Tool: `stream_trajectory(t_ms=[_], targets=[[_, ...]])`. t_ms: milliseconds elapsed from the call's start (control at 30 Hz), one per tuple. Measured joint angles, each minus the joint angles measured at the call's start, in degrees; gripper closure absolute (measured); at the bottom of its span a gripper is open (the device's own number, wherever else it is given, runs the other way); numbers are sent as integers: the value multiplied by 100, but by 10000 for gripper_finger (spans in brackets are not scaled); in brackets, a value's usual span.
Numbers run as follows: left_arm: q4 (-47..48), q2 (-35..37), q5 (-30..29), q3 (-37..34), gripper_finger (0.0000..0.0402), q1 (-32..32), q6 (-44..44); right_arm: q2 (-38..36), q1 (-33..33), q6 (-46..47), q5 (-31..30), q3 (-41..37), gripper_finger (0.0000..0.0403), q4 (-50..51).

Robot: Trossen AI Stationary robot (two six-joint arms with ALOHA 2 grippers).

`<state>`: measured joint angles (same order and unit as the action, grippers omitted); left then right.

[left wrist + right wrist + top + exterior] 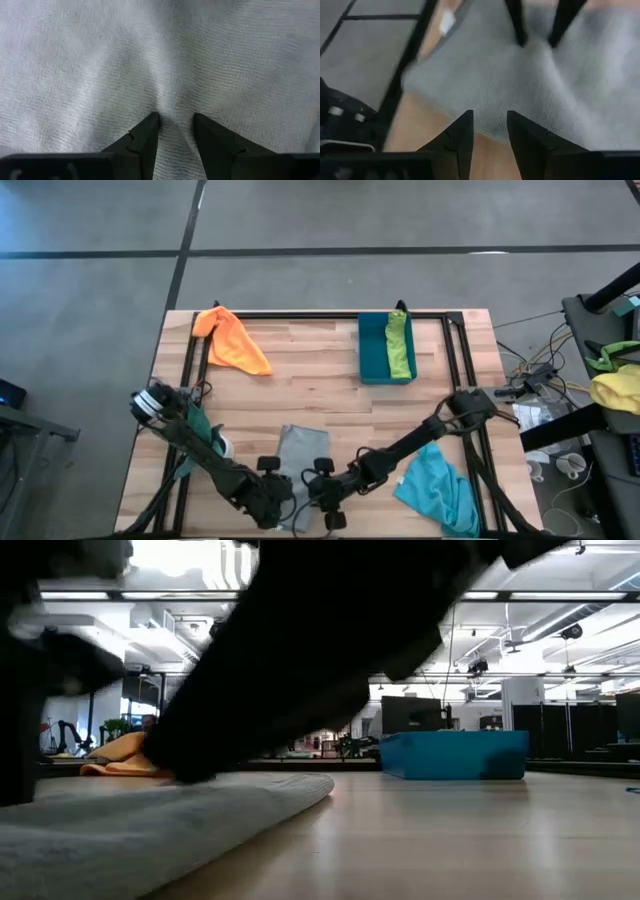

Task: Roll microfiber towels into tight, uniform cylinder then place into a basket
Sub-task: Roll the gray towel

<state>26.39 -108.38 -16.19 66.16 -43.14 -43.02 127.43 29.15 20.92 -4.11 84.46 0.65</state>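
Over grey towel (165,60), left hand (176,120).

Bare table (310,385) lies open beyond the grey towel; the basket (372,350), orange towel (235,340) and turquoise towel (440,485) stand aside.

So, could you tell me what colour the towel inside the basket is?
Lime green towel, clearest in the high view.

Wooden surface (310,380) of light planks, bordered by a black frame (300,315). Grey concrete floor (90,280) around it — cables (535,370) and a yellow-green cloth heap (618,385) lie to one side.
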Motion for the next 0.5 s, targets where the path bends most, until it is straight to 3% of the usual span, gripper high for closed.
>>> stream_trajectory(t_ms=[133, 333, 500], targets=[[494, -56, 305, 32, 288, 55, -3, 176, -80, 217, -42, 44, 289, 181], [851, 457, 653, -33, 288, 55, -306, 82, -233, 197, -70, 50, 288, 862], [872, 919, 234, -19, 288, 86, -312, -239, -294, -185, -41, 5, 287, 1101]])
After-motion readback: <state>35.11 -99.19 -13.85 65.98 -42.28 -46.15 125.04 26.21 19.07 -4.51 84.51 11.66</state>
